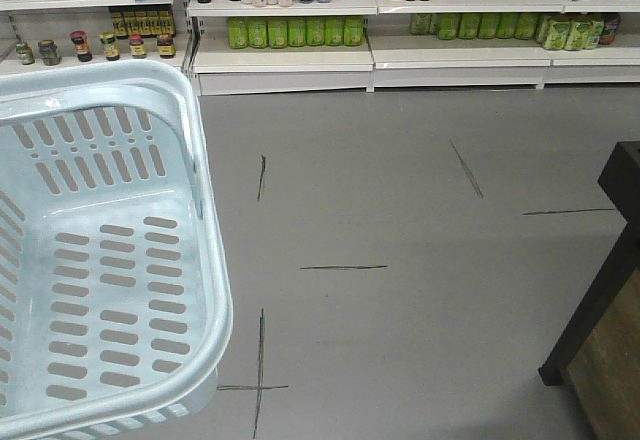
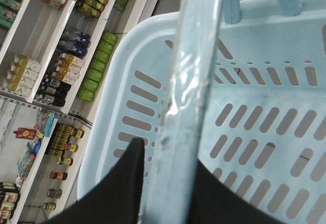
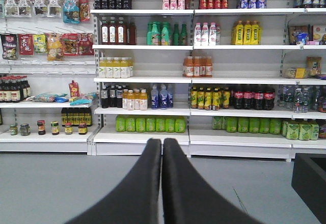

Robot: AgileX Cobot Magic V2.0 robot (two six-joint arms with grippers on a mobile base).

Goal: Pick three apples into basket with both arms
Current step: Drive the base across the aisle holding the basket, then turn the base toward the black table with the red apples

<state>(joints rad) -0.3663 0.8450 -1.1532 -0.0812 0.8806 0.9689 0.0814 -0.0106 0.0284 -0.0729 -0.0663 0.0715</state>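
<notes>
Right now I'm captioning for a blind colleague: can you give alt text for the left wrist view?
The left gripper grips the pale blue handle of the slotted basket, whose visible interior is empty. Stocked shop shelves run along the left.

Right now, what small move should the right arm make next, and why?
Probably swing it rightward toward the dark table: no apples show, the pale blue slotted plastic basket is empty, the right jaws are shut on nothing, and only stocked shelves lie ahead.
</notes>
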